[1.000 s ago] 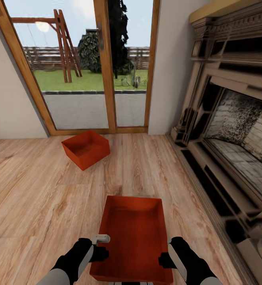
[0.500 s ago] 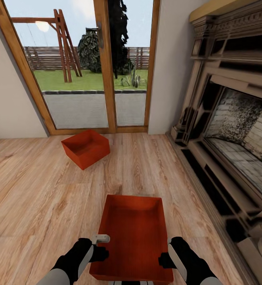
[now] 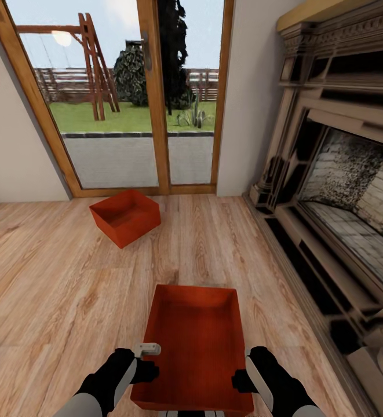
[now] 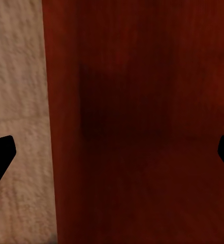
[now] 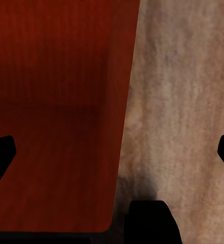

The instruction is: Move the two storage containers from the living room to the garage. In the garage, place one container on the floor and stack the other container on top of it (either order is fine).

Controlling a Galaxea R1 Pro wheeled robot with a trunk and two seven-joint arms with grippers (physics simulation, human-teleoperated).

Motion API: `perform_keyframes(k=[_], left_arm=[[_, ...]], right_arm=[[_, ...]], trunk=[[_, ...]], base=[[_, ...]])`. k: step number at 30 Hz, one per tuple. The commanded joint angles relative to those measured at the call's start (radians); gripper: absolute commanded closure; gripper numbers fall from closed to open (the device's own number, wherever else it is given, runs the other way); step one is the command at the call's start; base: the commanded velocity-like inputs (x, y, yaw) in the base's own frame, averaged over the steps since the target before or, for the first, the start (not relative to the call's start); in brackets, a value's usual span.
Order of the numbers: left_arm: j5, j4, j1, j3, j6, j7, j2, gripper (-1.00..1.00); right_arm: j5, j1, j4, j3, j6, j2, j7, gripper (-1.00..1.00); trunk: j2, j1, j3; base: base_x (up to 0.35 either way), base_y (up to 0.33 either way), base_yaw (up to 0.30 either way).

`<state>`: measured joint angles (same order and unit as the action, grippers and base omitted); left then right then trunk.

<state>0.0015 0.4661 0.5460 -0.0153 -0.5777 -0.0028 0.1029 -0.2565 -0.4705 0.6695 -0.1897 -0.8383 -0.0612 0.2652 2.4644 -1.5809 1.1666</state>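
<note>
The head camera looks forward and down over both arms toward wood-framed glass doors (image 3: 127, 98). Each wrist camera looks steeply down, very close, astride one side wall of the near red-orange open rectangular bin (image 3: 194, 347) (image 4: 142, 122) (image 5: 56, 117), a bin all three views share.

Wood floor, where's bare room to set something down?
Bare planks lie between the far storage container and the near container, and left toward the beige wall. It is tighter right, between the near container and the fireplace.
</note>
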Motion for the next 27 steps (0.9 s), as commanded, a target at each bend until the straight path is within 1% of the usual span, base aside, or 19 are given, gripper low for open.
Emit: perform_keyframes(k=[1, 2, 27], left_arm=[[0.0, 0.002, 0.0, -0.002, -0.005, 0.0, 0.0, -1.0], [0.0, 0.002, 0.0, -0.002, -0.005, 0.0, 0.0, -1.0], [0.0, 0.002, 0.0, 0.0, -0.005, -0.002, -0.002, -1.0]], right_arm=[[-0.01, 0.0, 0.001, -0.004, -0.003, 0.0, 0.009, -1.0], [-0.01, 0.0, 0.001, -0.004, -0.003, 0.0, 0.009, -1.0], [-0.01, 0.0, 0.001, -0.004, -0.003, 0.001, 0.009, -1.0]], trunk=[[0.008, -0.004, 0.004], [0.015, -0.008, 0.007], [0.015, -0.008, 0.007]], base=[[0.0, 0.0, 0.0], [0.0, 0.0, 0.0], [0.0, 0.0, 0.0]])
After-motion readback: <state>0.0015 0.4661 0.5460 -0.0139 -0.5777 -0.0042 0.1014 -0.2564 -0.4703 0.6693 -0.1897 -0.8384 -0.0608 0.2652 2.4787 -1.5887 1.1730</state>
